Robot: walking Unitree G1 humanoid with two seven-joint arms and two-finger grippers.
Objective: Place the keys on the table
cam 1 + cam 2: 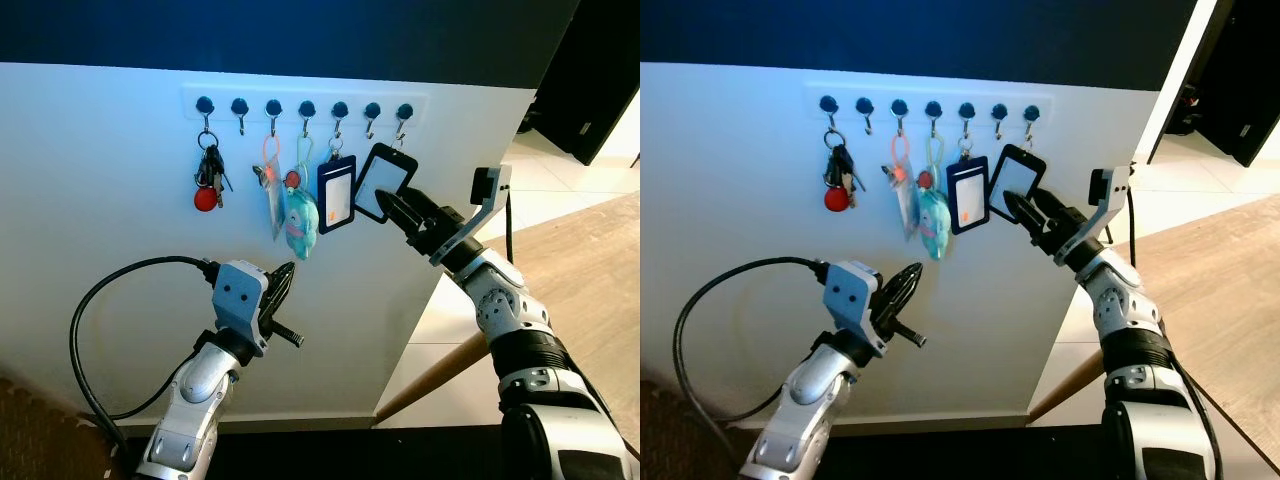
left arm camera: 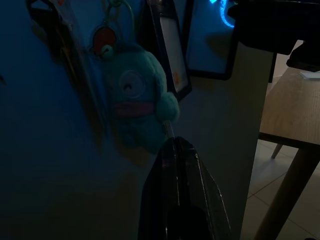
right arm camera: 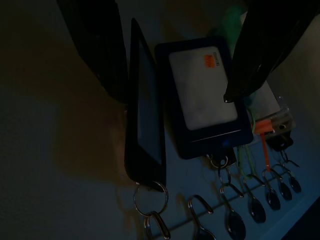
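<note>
A bunch of keys [image 1: 208, 177] with a red ball fob hangs on the leftmost hook of a white hook rail [image 1: 225, 94] on the white wall. My right gripper [image 1: 386, 206] is raised far to the right of the keys, open. Its fingers straddle the lower edge of a black card holder [image 3: 145, 115] hanging from the last hook, but are not closed on it. My left gripper [image 1: 284, 273] is shut and empty. It points up at the wall just below a teal plush toy [image 2: 135, 95], lower and to the right of the keys.
A clear pouch on an orange loop [image 1: 271, 190] and a blue card holder [image 1: 336, 195] hang between the keys and the black holder. A wooden table [image 1: 590, 260] with a slanting leg [image 1: 430, 380] stands right of the wall's corner, over pale floor tiles.
</note>
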